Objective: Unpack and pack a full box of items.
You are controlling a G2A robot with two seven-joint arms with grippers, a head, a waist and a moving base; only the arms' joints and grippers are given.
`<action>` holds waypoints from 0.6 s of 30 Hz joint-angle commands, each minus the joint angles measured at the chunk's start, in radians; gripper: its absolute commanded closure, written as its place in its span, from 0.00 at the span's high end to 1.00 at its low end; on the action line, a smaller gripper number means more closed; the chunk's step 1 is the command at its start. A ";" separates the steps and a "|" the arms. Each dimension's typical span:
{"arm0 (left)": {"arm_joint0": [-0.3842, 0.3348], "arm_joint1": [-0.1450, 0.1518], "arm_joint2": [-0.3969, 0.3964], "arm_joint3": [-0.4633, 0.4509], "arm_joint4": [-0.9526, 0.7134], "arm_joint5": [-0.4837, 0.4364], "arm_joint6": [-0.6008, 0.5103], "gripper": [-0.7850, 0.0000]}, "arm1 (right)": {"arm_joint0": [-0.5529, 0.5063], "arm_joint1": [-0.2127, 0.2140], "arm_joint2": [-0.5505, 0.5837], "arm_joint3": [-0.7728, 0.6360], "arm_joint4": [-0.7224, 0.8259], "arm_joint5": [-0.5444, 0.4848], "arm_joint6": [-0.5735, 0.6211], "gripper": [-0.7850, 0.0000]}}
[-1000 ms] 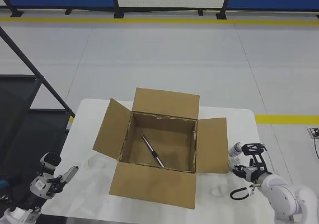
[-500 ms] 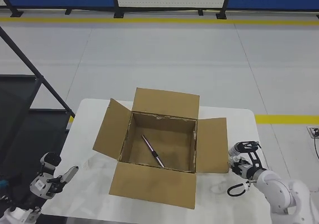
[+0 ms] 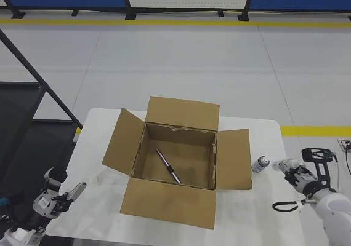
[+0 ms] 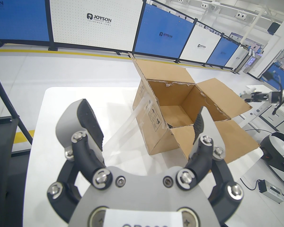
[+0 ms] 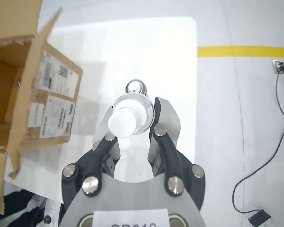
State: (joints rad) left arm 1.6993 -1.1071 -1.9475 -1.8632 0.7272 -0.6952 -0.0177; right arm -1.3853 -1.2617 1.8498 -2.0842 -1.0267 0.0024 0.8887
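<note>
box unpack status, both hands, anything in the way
Right hand shut on white-capped bottle. Left hand open, empty. Box open, pen-like item inside. Small metal can stands between bottle and box.

Left claw (image 4: 144,111) and right claw (image 5: 132,109) share grey plates, black links, silver screws.

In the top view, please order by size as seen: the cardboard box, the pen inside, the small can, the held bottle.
1. cardboard box
2. pen, by length
3. small can and bottle: they look alike, so not ranked.
</note>
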 commanded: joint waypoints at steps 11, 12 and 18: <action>0.000 0.000 0.000 0.000 0.000 0.000 0.000 1.00 | 0.261 0.011 -0.320 -0.246 -0.139 -0.006 0.118 0.00; 0.000 0.000 0.000 0.000 0.000 0.000 0.000 1.00 | 0.309 0.010 -0.378 -0.220 -0.162 -0.016 0.140 0.00; 0.000 0.000 0.000 0.000 0.000 0.000 0.000 1.00 | 0.623 -0.030 -0.736 0.060 -0.201 0.016 0.216 0.00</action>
State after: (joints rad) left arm 1.6993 -1.1071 -1.9475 -1.8632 0.7272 -0.6952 -0.0177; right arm -0.8347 -1.2816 1.1892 -2.0982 -1.2343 0.0053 1.0967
